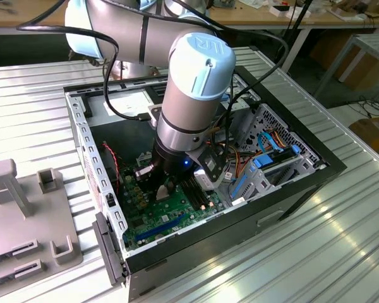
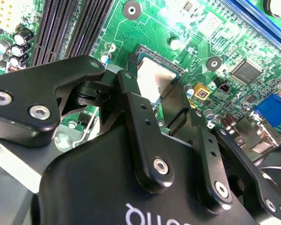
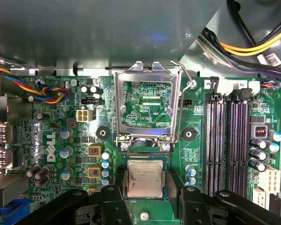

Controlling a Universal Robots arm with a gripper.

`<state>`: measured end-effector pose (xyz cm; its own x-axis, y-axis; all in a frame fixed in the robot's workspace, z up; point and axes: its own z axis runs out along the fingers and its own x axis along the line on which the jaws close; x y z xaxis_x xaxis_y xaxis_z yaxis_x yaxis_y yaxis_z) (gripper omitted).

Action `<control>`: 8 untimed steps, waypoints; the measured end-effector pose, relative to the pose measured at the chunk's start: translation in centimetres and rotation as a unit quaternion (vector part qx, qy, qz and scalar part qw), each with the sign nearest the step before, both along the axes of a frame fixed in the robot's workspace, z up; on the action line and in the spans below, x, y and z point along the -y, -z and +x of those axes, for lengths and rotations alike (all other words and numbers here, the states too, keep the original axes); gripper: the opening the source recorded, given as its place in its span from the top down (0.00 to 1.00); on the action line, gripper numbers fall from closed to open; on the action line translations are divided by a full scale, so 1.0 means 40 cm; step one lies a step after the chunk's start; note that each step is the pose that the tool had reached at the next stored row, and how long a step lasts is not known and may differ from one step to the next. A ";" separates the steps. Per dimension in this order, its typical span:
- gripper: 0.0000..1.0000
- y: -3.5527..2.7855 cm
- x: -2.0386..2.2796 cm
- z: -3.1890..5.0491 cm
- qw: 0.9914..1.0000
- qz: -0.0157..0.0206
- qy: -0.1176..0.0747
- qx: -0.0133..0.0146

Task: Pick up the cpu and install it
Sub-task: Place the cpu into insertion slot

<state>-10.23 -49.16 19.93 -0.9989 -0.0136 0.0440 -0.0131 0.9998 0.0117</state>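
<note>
Jaws stand apart flanking the cpu (image 2: 154,79), hiding part of its edge.

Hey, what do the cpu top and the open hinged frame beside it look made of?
The cpu has what looks like a dull grey metal top, matte, with a soft sheen. The hinged frame is likely bare steel, shiny, with sharp highlights along its edges.

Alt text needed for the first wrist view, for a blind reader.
The grey-topped cpu sits at its socket on the green motherboard, with the black gripper straddling it. The metal socket frame stands hinged open beyond it, and black memory slots run alongside.
</note>
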 end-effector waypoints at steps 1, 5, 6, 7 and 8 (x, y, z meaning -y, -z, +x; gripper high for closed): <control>0.54 0.000 0.000 0.000 1.000 0.000 0.000 0.000; 0.47 0.001 0.000 0.000 1.000 0.000 0.000 0.000; 0.47 0.001 0.000 0.000 1.000 0.000 0.000 0.000; 0.47 0.001 0.000 0.000 1.000 0.000 0.000 0.000; 0.47 0.001 0.000 0.000 1.000 0.000 0.000 0.000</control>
<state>-10.23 -49.16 19.89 -0.9989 -0.0136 0.0440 -0.0131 0.9998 0.0117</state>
